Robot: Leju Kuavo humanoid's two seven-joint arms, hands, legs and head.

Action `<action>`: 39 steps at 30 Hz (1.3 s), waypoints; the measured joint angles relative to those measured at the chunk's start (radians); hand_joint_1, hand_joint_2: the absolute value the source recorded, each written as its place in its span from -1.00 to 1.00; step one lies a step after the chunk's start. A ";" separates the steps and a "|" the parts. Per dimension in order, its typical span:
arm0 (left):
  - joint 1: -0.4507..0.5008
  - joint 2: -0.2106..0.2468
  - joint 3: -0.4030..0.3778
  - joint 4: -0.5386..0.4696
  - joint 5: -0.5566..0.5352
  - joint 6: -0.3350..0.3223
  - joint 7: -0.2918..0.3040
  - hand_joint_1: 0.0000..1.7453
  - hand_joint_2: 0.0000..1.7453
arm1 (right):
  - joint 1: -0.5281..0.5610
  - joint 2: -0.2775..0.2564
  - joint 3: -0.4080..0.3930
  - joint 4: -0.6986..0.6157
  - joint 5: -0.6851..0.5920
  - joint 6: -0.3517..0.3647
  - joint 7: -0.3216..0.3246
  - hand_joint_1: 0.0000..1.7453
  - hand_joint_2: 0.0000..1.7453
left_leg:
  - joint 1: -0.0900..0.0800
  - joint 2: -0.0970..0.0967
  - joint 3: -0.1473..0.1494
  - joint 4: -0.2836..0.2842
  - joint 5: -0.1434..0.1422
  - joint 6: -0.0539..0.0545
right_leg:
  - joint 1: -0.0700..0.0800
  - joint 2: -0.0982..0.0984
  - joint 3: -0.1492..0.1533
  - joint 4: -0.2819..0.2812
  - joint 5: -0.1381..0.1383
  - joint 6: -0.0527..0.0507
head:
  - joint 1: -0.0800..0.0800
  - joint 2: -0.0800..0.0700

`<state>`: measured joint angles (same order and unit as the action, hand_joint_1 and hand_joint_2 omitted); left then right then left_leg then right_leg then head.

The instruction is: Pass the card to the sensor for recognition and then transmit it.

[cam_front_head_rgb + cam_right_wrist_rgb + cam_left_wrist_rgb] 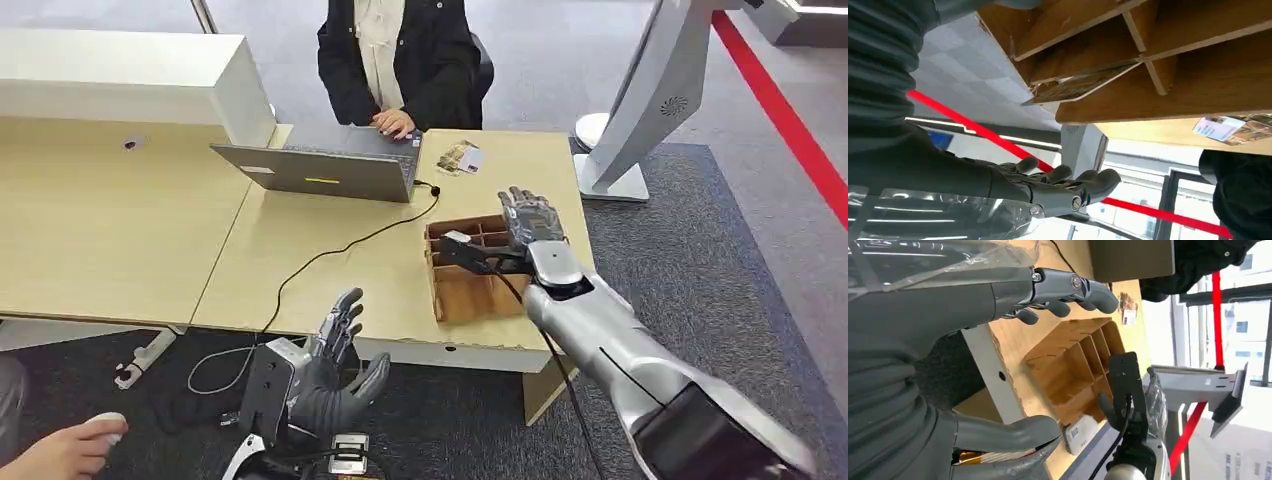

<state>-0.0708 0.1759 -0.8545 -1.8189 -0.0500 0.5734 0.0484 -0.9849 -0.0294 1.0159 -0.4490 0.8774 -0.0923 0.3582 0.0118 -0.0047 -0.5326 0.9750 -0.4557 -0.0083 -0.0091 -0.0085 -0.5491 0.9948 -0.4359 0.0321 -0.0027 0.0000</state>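
The right hand (527, 222) hovers over the wooden divided box (470, 290) with its fingers (1068, 182) stretched nearly straight and apart, holding nothing. A card (1083, 85) leans tilted inside one compartment of the box, thin, with a pale edge and a dark printed face. The silver right arm reaches forward from low right, palm toward the box. The left hand (335, 375) hovers above worktop (330, 270) height, in front of the box, fingers (1073, 290) spread and empty. More cards (462, 158) lie beyond the box, beside the laptop (320, 170).
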 joint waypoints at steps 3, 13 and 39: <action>0.000 0.001 0.000 0.000 -0.003 0.013 0.005 -1.00 1.00 | -0.001 -0.001 -0.001 0.008 -0.001 0.000 0.000 -0.40 1.00 | 0.000 0.000 0.000 0.000 0.000 0.000 | 0.000 0.000 0.000 0.000 0.000 0.000 | 0.000 0.000; -0.001 0.005 -0.003 -0.008 -0.007 0.039 0.016 -1.00 1.00 | -0.010 0.007 -0.003 0.026 -0.008 0.001 -0.015 1.00 1.00 | 0.000 0.000 0.000 0.000 0.000 0.000 | 0.000 0.000 0.000 0.000 0.000 0.000 | 0.000 0.000; -0.001 0.010 -0.009 -0.008 -0.003 0.014 0.008 -1.00 1.00 | -0.021 0.006 -0.003 0.037 0.002 -0.015 -0.003 0.76 1.00 | 0.000 0.000 0.000 0.000 0.000 0.000 | 0.000 0.000 0.000 0.000 0.000 0.000 | 0.000 0.000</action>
<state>-0.0717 0.1862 -0.8633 -1.8269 -0.0526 0.5875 0.0561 -1.0062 -0.0233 1.0124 -0.4120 0.8797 -0.1076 0.3548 0.0118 -0.0046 -0.5323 0.9751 -0.4556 -0.0083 -0.0091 -0.0085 -0.5490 0.9948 -0.4359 0.0321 -0.0027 -0.0004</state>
